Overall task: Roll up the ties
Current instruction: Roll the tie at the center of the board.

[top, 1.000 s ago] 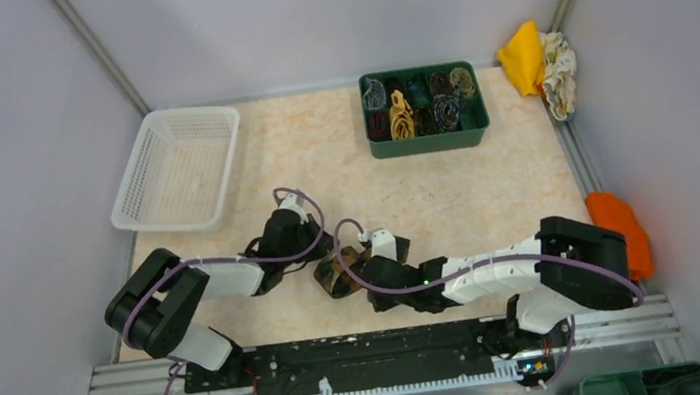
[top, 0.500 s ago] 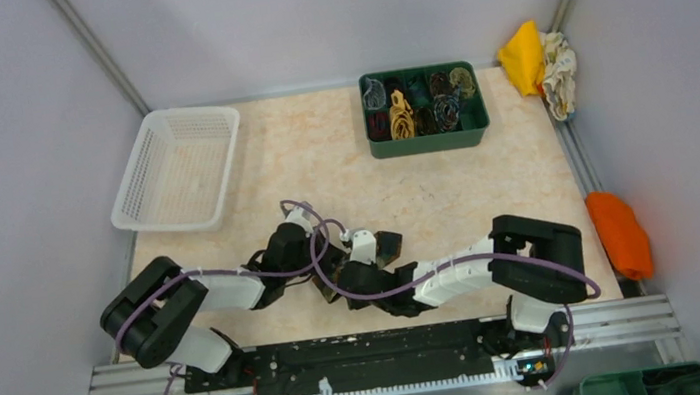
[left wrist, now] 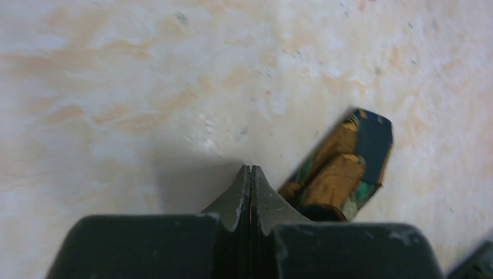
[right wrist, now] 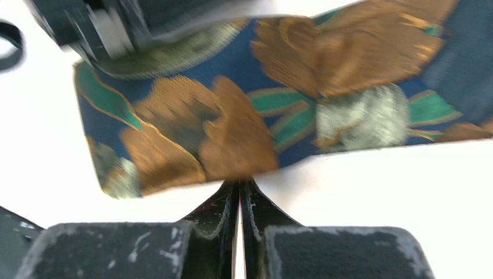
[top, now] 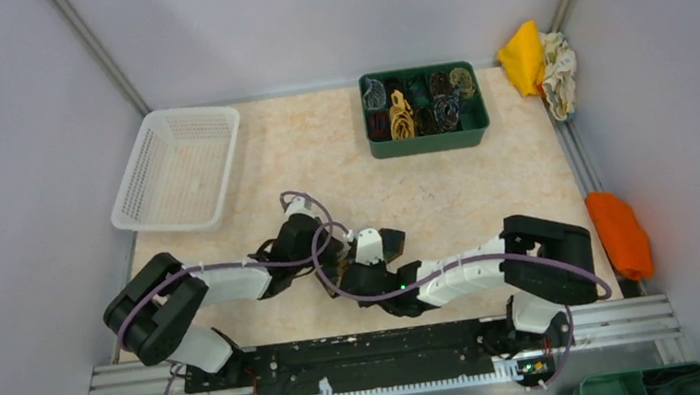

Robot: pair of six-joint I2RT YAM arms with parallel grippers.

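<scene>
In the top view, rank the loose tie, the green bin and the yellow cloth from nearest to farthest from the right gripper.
1. the tie: directly in front of the right gripper, between the two arms.
2. the green bin: at the far edge of the table, slightly right of centre.
3. the yellow cloth: in the far right corner, beyond the bin.

Closed tool (left wrist: 250, 174) beside tie (left wrist: 343, 165)
</scene>
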